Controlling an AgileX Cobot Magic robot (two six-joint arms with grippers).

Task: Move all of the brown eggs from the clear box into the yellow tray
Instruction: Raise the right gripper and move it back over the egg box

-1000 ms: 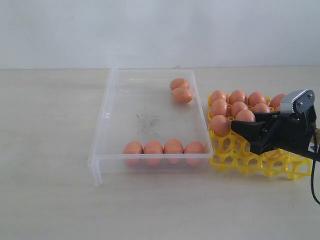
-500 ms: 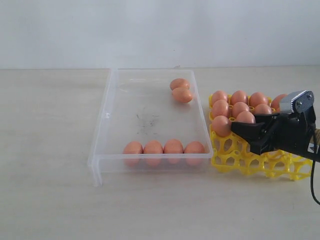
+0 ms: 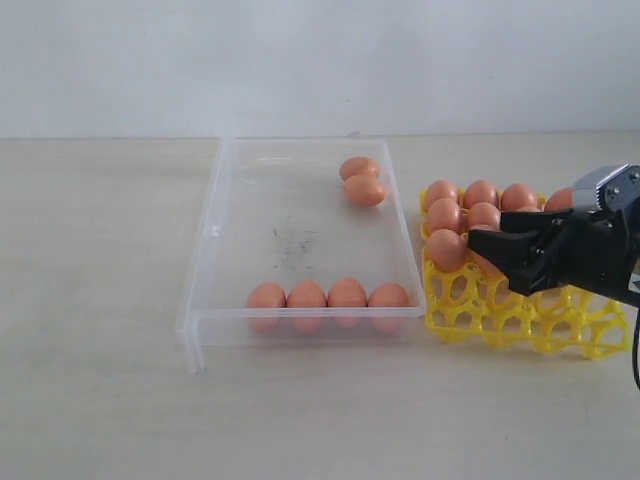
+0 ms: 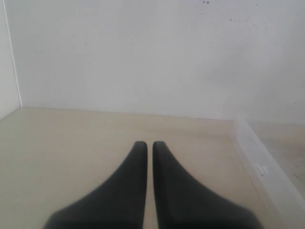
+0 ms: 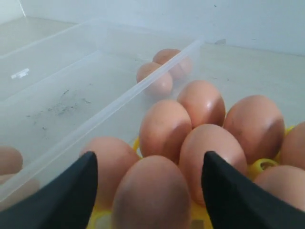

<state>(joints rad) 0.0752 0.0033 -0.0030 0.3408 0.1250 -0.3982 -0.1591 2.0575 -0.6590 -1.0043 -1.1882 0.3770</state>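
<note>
Eggs (image 3: pixel 347 294): four brown ones line the near wall of the clear box (image 3: pixel 215 230), two lie at its far right, others fill far cups of the yellow tray (image 3: pixel 520 320) just right of it. Right gripper (image 3: pixel 480 243) spreads wide, straddling a tray egg (image 5: pixel 151 191) without touching; left gripper (image 4: pixel 148 145) is pinched closed

**Background only**

Surface: pale beige matte worktop (image 3: pixel 100 400), flat, fills the lower frame. Behind it: plain white wall (image 3: pixel 320 60), meeting the worktop at a straight seam. A few tiny dark specks on the wall in the left wrist view.
</note>
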